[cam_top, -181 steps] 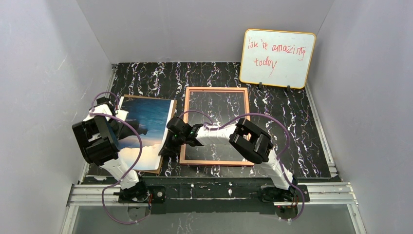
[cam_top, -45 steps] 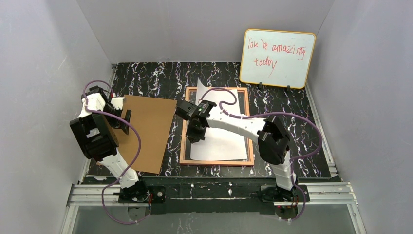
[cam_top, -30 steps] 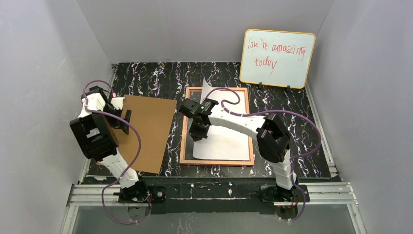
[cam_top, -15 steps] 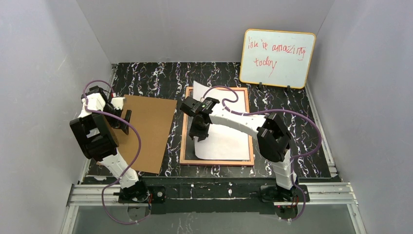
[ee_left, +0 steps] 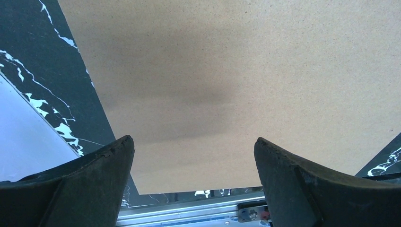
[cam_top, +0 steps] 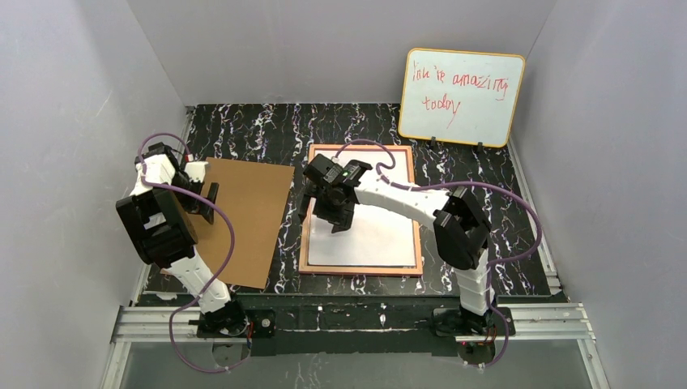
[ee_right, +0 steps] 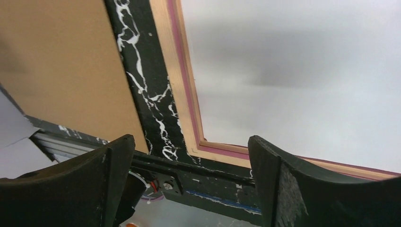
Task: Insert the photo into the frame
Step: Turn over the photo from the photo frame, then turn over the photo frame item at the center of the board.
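While photo (cam_top: 374,240) fills frame (cam_top: 360,270), whiteboard (cam_top: 463,123) reads "amazing today"

the photo (cam_top: 374,239) lies in the frame (cam_top: 361,270), backing board (cam_top: 243,219) to its left.

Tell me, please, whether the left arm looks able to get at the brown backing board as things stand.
Probably yes. The left end effector hovers open above the backing board near its left edge, nothing lies on the board, and the right end effector is away over the frame.

Matt backing board (cam_top: 247,219), smooth white photo (cam_top: 373,239)
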